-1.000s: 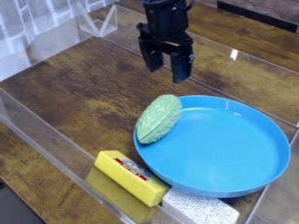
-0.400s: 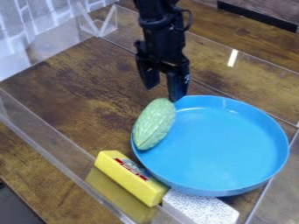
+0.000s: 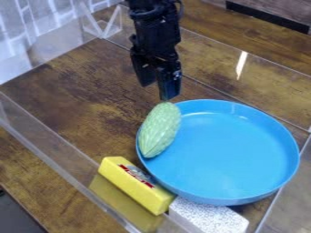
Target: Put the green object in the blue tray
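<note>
Shifted sideways since the earlier frame, your fingers point(image 3: 157, 88) stand parted and unloaded beyond the green object point(image 3: 159, 129), which overlaps the blue tray's rim point(image 3: 225, 197); an off-centre descent could roll it onto the counter point(image 3: 75, 98).
</note>
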`<state>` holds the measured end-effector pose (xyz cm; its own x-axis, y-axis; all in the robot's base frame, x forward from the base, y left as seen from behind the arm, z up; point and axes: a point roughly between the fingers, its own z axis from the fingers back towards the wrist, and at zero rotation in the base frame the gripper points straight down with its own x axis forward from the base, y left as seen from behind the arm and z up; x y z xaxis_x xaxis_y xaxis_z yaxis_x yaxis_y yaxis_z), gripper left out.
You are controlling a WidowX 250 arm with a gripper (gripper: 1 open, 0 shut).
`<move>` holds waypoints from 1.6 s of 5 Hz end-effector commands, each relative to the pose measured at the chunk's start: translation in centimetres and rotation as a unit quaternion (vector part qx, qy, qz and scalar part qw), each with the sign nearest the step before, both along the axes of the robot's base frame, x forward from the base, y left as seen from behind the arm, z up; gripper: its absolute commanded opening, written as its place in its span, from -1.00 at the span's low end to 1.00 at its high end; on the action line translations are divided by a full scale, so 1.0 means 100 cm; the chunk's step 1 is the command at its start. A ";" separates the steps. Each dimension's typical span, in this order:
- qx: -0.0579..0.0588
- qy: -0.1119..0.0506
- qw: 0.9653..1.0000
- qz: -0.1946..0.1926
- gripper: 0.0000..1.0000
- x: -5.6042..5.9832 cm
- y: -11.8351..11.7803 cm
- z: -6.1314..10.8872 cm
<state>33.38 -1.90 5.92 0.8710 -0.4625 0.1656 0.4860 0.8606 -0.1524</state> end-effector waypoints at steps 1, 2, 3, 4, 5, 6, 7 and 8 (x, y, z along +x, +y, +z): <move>0.006 -0.063 0.998 0.019 1.00 0.007 0.006 0.036; 0.011 -0.072 0.996 0.045 1.00 0.003 0.004 0.044; 0.021 -0.055 0.995 0.082 1.00 0.004 0.020 0.042; 0.033 -0.038 0.996 0.073 1.00 0.004 0.027 0.036; 0.055 -0.019 0.995 0.078 1.00 0.000 0.027 0.035; 0.064 -0.011 0.994 0.086 1.00 -0.001 0.026 0.036; 0.069 -0.007 0.992 0.110 1.00 0.003 0.038 0.030; 0.075 -0.002 0.988 0.134 1.00 0.005 0.052 0.025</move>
